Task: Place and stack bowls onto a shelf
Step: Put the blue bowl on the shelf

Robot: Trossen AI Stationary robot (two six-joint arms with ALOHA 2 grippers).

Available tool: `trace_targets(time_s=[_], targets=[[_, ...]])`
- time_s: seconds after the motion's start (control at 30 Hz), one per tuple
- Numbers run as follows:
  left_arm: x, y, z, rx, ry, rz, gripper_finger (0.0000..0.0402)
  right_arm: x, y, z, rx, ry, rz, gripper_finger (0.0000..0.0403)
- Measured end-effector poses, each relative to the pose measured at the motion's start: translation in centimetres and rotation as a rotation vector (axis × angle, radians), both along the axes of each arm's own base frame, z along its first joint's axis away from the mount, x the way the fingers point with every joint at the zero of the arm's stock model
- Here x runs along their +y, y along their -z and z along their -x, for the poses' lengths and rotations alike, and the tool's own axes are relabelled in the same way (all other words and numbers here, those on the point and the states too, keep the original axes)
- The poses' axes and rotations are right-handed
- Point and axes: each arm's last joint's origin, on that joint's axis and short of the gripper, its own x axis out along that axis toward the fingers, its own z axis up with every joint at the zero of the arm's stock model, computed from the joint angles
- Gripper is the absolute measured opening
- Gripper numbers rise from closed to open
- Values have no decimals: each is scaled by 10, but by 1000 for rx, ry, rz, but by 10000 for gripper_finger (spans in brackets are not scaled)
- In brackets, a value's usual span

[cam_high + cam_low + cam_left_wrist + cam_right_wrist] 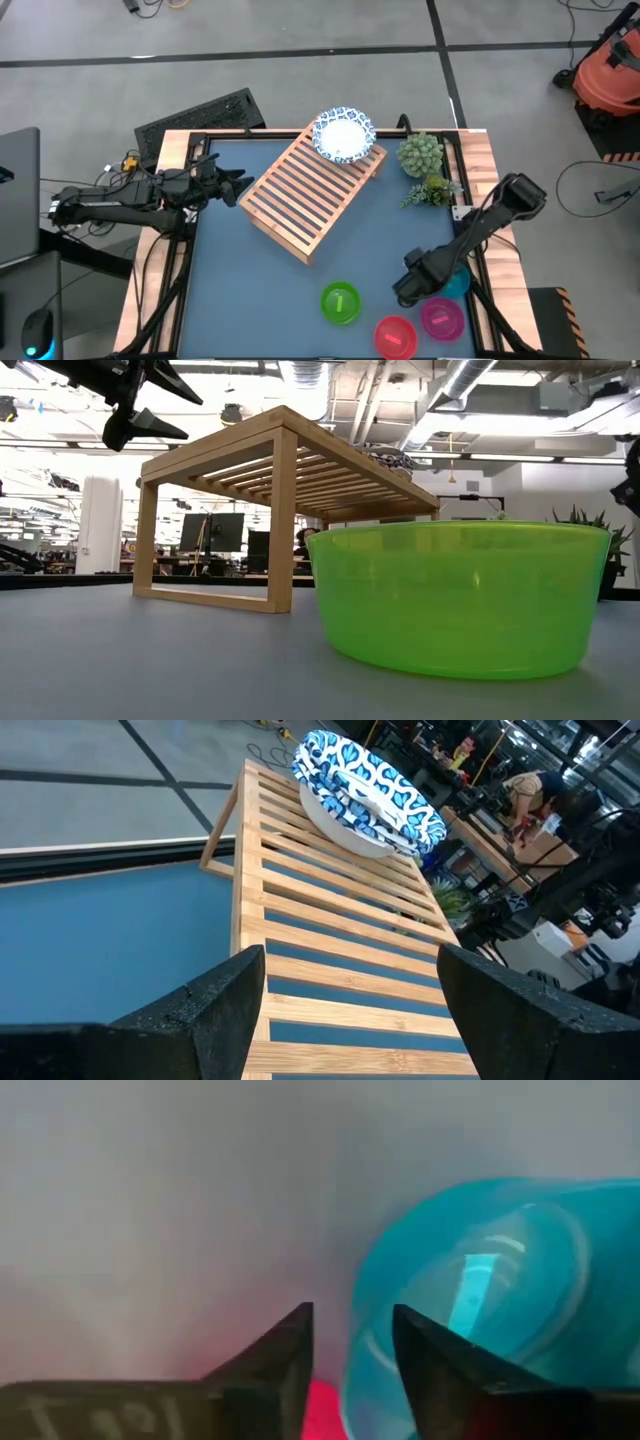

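Note:
The light-wood slatted shelf (305, 195) stands on its legs on the blue table, and a stack of white, blue-patterned bowls (343, 137) (365, 790) sits on its far end. The green bowl (340, 302) (460, 600), red bowl (396, 335) and magenta bowl (441, 318) rest on the table near its front edge. My right gripper (412, 288) (352, 1320) is low at the teal bowl (456, 284), closing on it. My left gripper (240, 188) (350, 955) hovers open just left of the shelf, above slat height (190, 417). My right gripper has the teal bowl's rim (358, 1342) between its two fingers, one finger (435, 1365) inside the bowl and the other (285, 1355) outside. It comes at the rim from above. The bowl's opening is tilted toward the wrist camera; whether its base is off the table I cannot tell.
Two small potted plants (420, 155) (432, 190) stand at the table's far right, next to the shelf. Wooden rails (180, 150) frame the table. A black slab (200, 115) lies beyond the far-left corner. Bare blue surface (240, 290) lies in front of the shelf.

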Motion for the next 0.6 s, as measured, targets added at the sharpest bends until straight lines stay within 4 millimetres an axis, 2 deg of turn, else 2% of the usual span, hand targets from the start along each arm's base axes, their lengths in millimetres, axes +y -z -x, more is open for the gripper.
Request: trace_targets(time_s=[0.2,0.23,0.4,0.6], targets=[[0,0,0,-2,0,1,281,-5,1,-2,-30,-25,54,30],[0,0,0,-2,0,1,281,-7,-2,-2,-47,-37,73,22],[0,0,0,-6,-1,7,281,-34,-20,-5,-107,-96,139,22],[0,0,0,-19,-6,29,281,-72,-64,-13,-322,-256,124,22]])
